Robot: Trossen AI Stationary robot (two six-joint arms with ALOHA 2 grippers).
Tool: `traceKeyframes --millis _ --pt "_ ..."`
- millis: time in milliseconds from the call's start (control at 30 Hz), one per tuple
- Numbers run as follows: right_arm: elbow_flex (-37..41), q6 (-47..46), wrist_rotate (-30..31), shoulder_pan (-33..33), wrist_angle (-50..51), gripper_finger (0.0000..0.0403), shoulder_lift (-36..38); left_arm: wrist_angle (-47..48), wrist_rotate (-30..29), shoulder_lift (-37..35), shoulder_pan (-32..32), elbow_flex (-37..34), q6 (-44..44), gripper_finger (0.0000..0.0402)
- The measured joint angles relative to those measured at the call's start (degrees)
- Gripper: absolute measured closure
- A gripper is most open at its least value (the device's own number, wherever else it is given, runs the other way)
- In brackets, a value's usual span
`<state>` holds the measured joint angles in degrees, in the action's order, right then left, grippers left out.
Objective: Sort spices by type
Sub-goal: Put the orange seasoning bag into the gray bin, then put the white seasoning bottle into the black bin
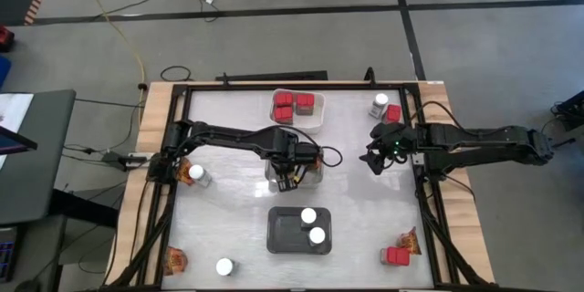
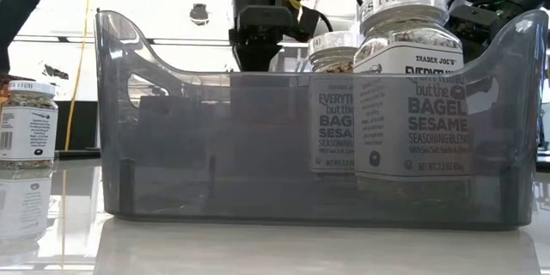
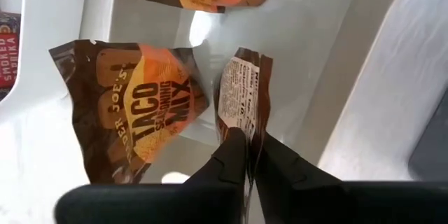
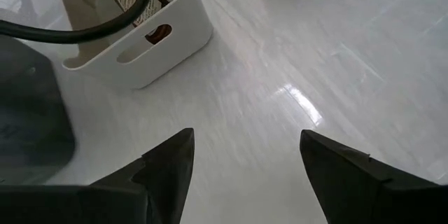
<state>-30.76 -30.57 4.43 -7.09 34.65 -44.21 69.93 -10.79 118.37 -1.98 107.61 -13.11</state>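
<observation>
We are seeing the left gripper [image 3: 246,155] pinching a taco seasoning packet [image 3: 242,98] over the white tray [image 3: 63,14], where two packets [image 3: 140,108] already lie. Next, we judge, release it there. Right gripper [image 4: 245,161] is hovering, fingers spread, empty.

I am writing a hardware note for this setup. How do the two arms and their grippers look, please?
Both arms are dark, nearly black, built of slim jointed segments. The left arm carries a thin black cable that loops beside its wrist. The right arm shows a small green light near its wrist. The left gripper and right gripper each have two matte black, angular fingers that taper toward the tips. No markings are readable.
</observation>
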Motion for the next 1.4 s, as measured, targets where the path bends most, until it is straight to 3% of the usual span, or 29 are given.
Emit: traceKeyframes --millis 400,800,1400 --pt "0.0 0.19 0.0 0.0 0.0 0.0117 -0.01 1.69 -0.13 0.02 0.09 1.61 -0.1 0.0308" --pt "0.0 0.61 0.01 -0.02 0.0 0.0117 -0.02 7.56 -3.63 -0.66 0.13 10.29 -0.13 0.0306" --pt "0.0 0.57 0.02 -0.02 0.04 0.0117 -0.02 7.59 -3.59 -7.94 0.14 10.75 -3.22 0.0306"
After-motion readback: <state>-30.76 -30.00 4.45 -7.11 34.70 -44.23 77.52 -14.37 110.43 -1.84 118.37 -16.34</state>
